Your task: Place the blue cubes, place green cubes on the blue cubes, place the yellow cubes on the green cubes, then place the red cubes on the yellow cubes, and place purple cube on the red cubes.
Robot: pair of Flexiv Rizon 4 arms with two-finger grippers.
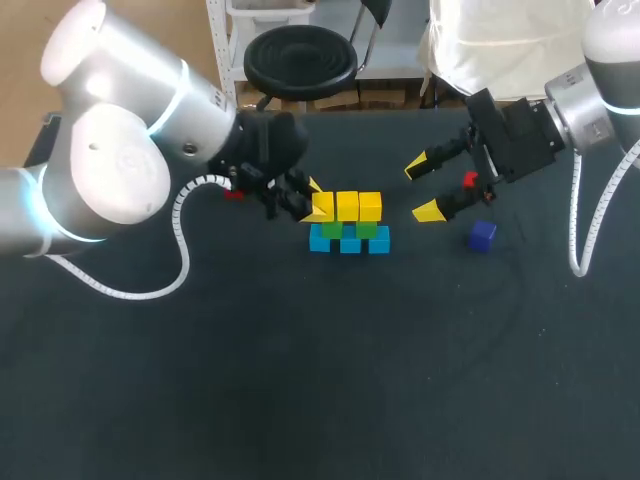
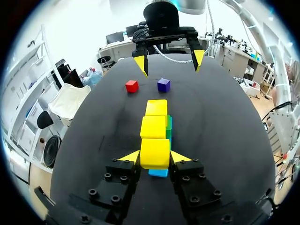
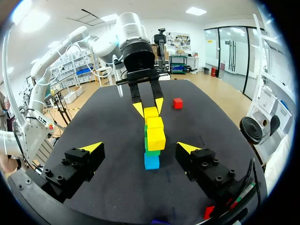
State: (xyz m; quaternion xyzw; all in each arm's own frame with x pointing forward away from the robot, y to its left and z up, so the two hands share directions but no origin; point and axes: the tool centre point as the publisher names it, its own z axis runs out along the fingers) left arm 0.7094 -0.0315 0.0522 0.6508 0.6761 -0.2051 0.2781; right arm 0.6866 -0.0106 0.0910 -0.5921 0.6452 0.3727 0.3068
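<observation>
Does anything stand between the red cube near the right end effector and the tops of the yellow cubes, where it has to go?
Nothing lies between the red cube and the yellow cubes. The left end effector is not in the way: it is shut on the yellow cube at the row's far end.

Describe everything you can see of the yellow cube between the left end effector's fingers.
The yellow cube looks like plain, smooth plastic with flat square faces and no markings. It sits level at the end of a row with two more yellow cubes, close against the nearer one, above the green cubes and blue cubes. The left end effector is shut on it, a yellow fingertip against each side.
</observation>
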